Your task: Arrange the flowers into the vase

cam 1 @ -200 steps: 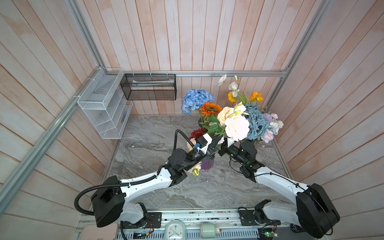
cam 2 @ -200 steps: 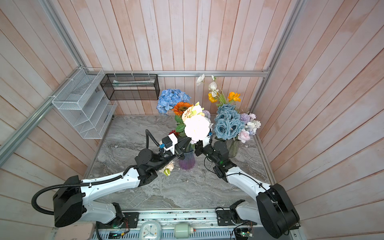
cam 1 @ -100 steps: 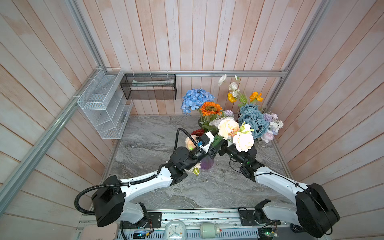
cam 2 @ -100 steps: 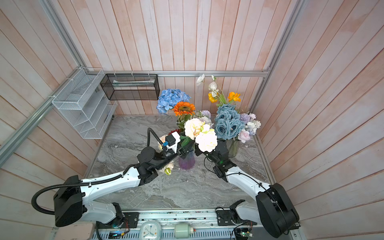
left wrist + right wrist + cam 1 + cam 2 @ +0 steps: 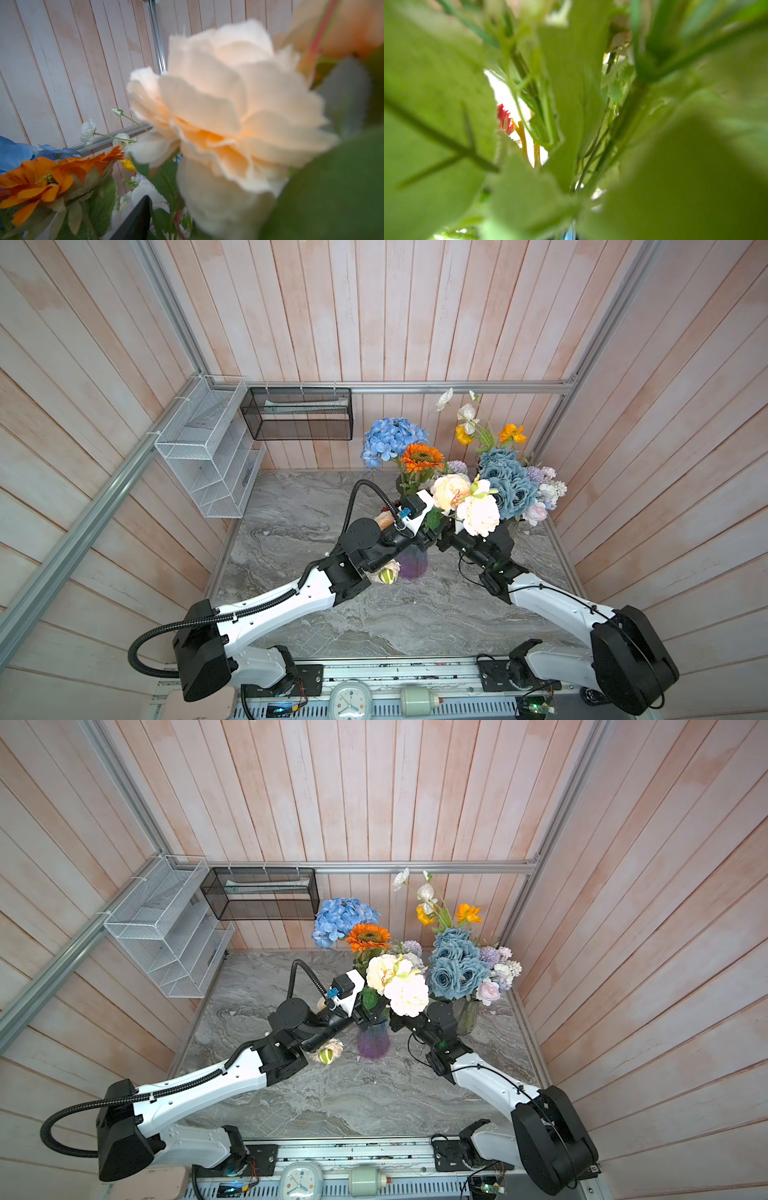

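A purple vase [image 5: 373, 1042] stands mid-worktop [image 5: 332, 1102]. The peach roses [image 5: 401, 982] rise directly above it, their stem seemingly entering its mouth. The right gripper [image 5: 394, 1024], just beside the vase's rim, appears pinched on that stem. The left gripper [image 5: 368, 1020], at the rim's opposite side, is at least partly spread, though how far cannot be told. One pale bloom [image 5: 329, 1051] hangs in the air left of the vase, well above the worktop, and the arranging looks nearly finished.

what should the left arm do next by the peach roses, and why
The peach roses stand over the purple vase, with the right tool close beneath them, so probably ease the left tool back, clear of them.
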Controlling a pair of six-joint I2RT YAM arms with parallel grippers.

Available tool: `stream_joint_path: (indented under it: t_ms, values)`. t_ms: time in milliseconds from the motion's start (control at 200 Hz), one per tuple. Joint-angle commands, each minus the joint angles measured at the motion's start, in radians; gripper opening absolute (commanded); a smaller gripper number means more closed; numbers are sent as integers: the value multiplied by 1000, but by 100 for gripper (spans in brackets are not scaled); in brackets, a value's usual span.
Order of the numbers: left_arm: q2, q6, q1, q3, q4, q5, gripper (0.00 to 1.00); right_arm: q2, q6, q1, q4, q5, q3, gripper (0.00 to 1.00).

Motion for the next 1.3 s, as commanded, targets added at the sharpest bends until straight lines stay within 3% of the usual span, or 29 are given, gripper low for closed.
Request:
stream_joint_path:
  t_ms: [0,335,445,790,1295]
  values:
    - [-24,-12,8,49,-111,-29,62,26,-4,3,-100,-4,-8,14]
    - [-32,-93,60,138,-340,-34,85,29,-2,2,-90,-6,-13,14]
    - [-42,-94,63,154,-363,-37,100,29,-1,3,-90,-7,-12,14]
    - [-59,-49,93,229,-412,-25,100,12,-2,3,-101,-1,-17,15]
    - [-24,-57,141,390,-712,31,100,24,6,5,-101,-9,-5,15]
